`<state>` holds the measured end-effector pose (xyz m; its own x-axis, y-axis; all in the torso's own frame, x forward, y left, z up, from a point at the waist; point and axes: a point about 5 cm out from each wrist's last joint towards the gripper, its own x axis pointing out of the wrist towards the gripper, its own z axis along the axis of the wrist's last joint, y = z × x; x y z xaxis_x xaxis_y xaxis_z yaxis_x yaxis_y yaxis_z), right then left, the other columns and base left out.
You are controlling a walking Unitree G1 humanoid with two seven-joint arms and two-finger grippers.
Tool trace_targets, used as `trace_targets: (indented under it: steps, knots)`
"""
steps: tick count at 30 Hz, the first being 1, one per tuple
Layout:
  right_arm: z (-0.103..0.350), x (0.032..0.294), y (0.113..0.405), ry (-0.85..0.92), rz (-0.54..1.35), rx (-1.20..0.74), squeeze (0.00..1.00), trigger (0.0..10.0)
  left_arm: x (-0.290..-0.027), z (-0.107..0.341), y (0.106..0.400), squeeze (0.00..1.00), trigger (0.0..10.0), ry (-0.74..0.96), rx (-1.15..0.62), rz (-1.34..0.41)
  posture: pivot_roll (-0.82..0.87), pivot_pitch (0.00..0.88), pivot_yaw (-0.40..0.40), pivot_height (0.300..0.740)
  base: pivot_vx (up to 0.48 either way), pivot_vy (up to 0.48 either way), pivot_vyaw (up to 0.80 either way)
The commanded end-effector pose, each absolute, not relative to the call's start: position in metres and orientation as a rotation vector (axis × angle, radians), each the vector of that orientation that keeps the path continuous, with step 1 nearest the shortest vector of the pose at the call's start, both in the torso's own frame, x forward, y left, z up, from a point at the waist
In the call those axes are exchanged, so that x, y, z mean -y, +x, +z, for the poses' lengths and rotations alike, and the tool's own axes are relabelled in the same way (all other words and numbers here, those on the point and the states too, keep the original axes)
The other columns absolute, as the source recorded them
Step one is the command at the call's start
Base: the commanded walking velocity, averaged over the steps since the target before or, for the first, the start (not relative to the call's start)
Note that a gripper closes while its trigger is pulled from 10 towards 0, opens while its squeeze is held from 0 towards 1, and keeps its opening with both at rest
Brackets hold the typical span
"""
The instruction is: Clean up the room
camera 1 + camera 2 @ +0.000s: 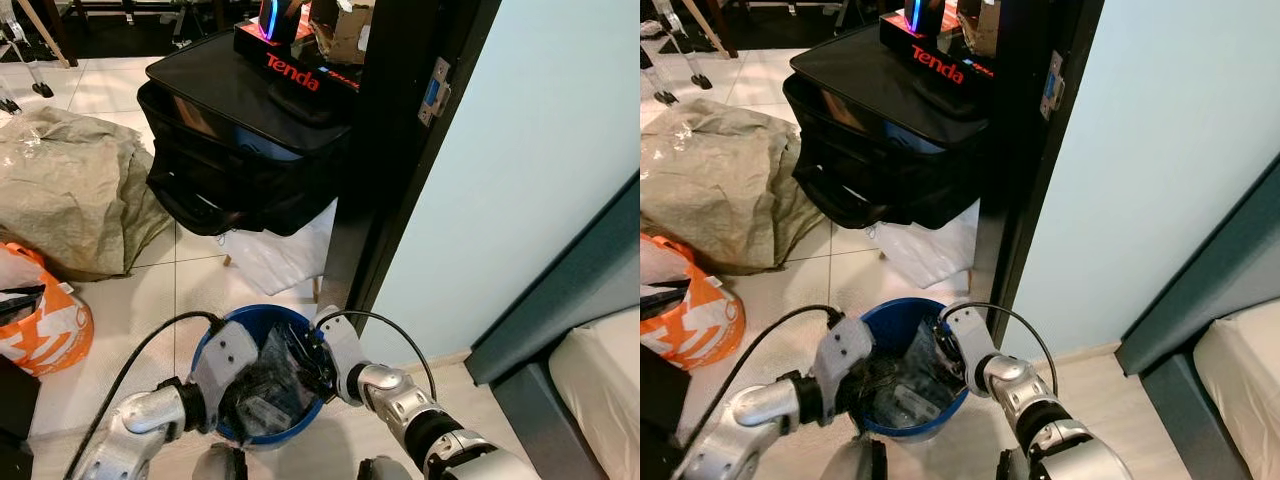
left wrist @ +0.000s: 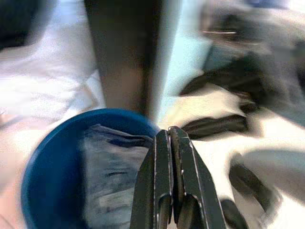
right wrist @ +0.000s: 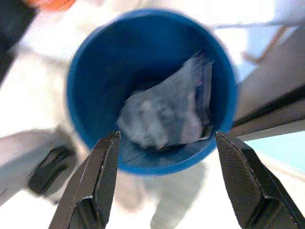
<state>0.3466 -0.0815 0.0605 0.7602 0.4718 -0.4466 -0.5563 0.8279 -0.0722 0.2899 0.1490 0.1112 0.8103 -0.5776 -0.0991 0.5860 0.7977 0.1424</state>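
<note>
Bucket between spread right end effector fingers.

Bright, even indoor light; head views sharp, both wrist views motion-blurred.

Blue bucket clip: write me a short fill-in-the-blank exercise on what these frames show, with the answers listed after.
1. The crumpled plastic wrapper lies inside the ____ bucket.
2. The right gripper is above the bucket with its fingers ____.
3. The left gripper has its fingers ____.
4. The word printed in red on the black box above the black bag is ____.

Missing words: blue; open; shut; Tenda
</note>
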Motion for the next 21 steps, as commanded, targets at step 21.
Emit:
trace_targets:
  steps: [21]
  knots:
    - [0.03, 0.115, 0.302, 0.021, 0.246, -0.284, 0.0, 10.0, -0.16, 0.055, 0.28, 0.0, 10.0, 0.033, -0.303, -0.037, 0.06, 0.159, -0.044, 0.652, 0.0, 0.0, 0.0]
